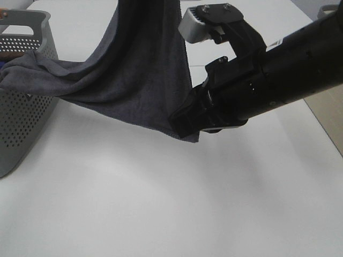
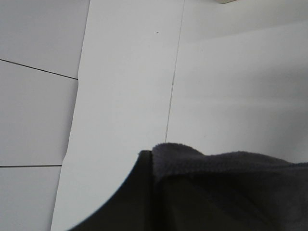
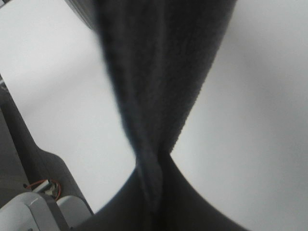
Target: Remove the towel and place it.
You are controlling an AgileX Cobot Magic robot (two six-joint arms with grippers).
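The towel (image 1: 134, 80) is held clear of the white table (image 1: 161, 214) at two places. In the exterior high view it is seen to hang down from beyond the far edge of the picture and to sag in a broad sheet. Its lowest corner is pinched by the right gripper (image 1: 185, 124), whose black arm reaches in from the right. The towel's left end is draped over the rim of a grey perforated basket (image 1: 32, 112) at the far left.

The left gripper (image 2: 159, 166) is shown only by its own wrist view. There it is closed, with a fold of the towel bunched at its dark finger, above thin seams (image 2: 173, 72) in the table.

In the right wrist view the towel is seen clamped between closed fingers and drawn into a narrow neck at the grip. A red wire (image 3: 41, 184) beside a white housing is shown in that view alone.
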